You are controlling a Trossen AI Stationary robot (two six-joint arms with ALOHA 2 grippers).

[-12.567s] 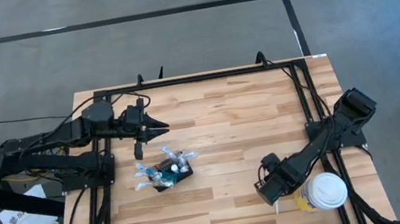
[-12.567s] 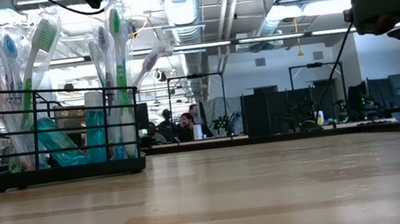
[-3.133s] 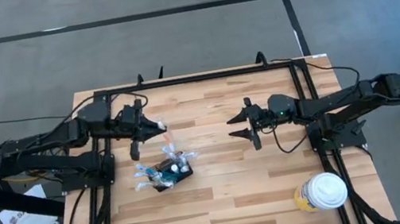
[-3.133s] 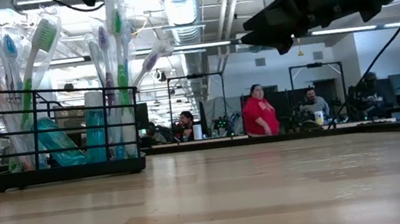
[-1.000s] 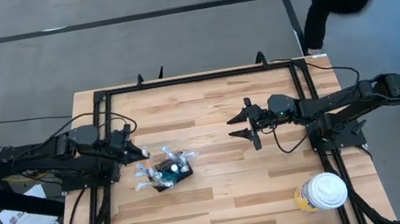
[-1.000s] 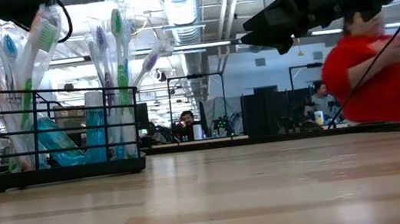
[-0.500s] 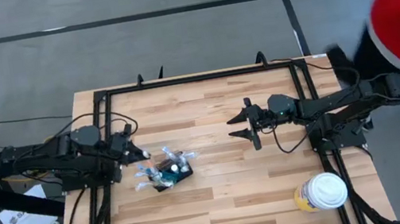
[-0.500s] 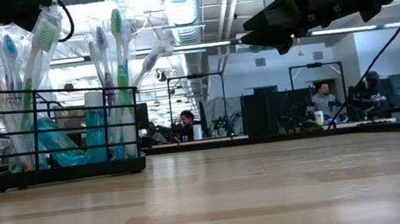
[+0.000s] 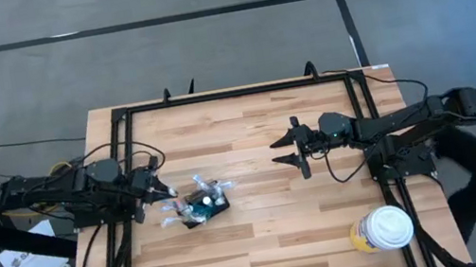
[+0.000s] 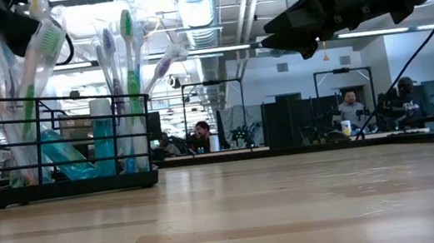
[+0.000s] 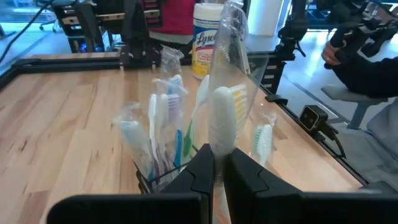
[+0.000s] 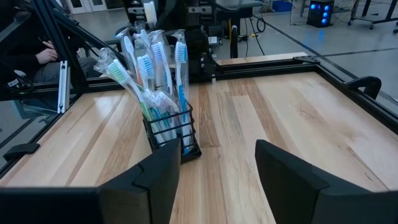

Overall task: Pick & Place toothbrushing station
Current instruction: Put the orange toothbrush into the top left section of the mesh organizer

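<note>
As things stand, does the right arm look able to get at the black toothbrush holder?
Probably yes. The right gripper hangs open over bare table facing the holder, with nothing between them. The left gripper, shut on a wrapped toothbrush, crowds only the holder's far side.

The holder (image 9: 204, 206) stands on the table (image 9: 264, 235), toothbrushes (image 9: 213, 188) upright in it. The left gripper (image 9: 171, 194) is just beside it; the right gripper (image 9: 286, 152) and a Lysol wipes canister are well apart from it.
</note>
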